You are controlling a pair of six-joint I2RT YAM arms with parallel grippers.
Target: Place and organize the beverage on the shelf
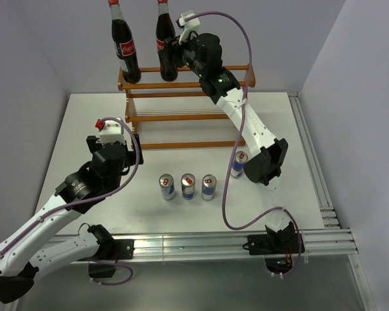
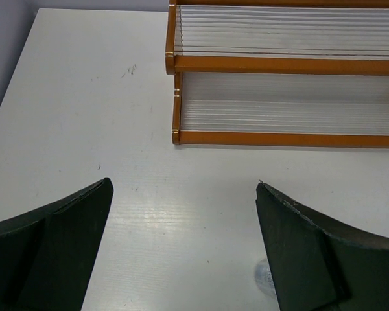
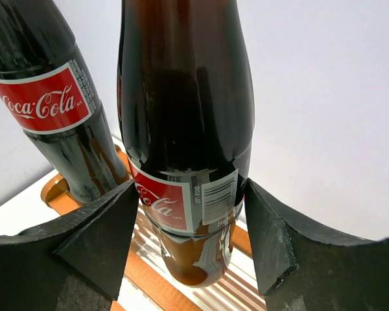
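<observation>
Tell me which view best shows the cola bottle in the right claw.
The right wrist view: the cola bottle fills it, label readable, the right claw gripping its sides. The top external view shows it small, partly hidden by that claw. The left wrist view misses it.

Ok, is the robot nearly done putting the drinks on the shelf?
Not yet. One cola bottle stands on the shelf's top tier. The right pincer grips the second bottle beside it, up there too. Four cans wait on the table, and the left pincer is open and empty.
</observation>
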